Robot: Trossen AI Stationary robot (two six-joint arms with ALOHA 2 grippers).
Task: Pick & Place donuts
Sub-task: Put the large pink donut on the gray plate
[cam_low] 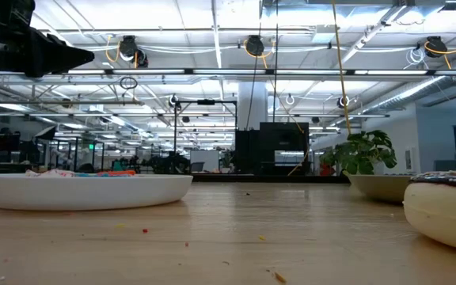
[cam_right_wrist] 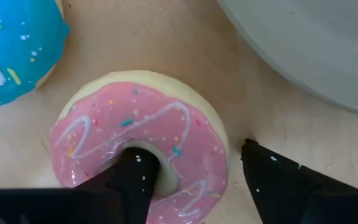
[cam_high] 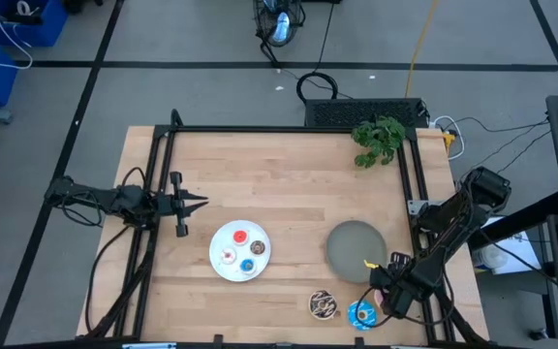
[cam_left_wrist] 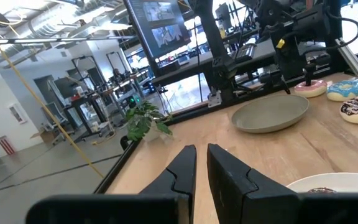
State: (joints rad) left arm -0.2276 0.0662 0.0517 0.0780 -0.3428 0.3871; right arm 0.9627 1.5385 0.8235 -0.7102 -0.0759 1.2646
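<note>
My right gripper (cam_right_wrist: pixel 194 155) is open and points down over the pink-iced donut (cam_right_wrist: pixel 142 134), near the table's near right corner. One finger (cam_right_wrist: pixel 135 177) is in its hole, the other (cam_right_wrist: pixel 272 174) outside its rim. The blue-iced donut (cam_high: pixel 361 313) and the chocolate sprinkled donut (cam_high: pixel 323 304) lie flat on the table beside it. Several tiny donuts, red (cam_high: pixel 239 236), pink-white, brown and blue, lie on the white plate (cam_high: pixel 223 271). My left gripper (cam_high: pixel 200 202) hangs shut above the table, left of that plate. My right gripper comes at the pink-iced donut from above, one finger down in the hole (cam_right_wrist: pixel 157 168) and one outside the ring. The outer finger stands off the rim with bare table between. Whether the inner finger touches the ring I cannot tell. The donut lies flat on the table.
The grey plate (cam_high: pixel 356 249) lies just beyond my right gripper, toward the far edge. A green plant sprig (cam_high: pixel 379 139) lies at the far right corner. A black frame (cam_high: pixel 163 174) borders the table's sides. Bare wood spans the middle and far part of the table.
</note>
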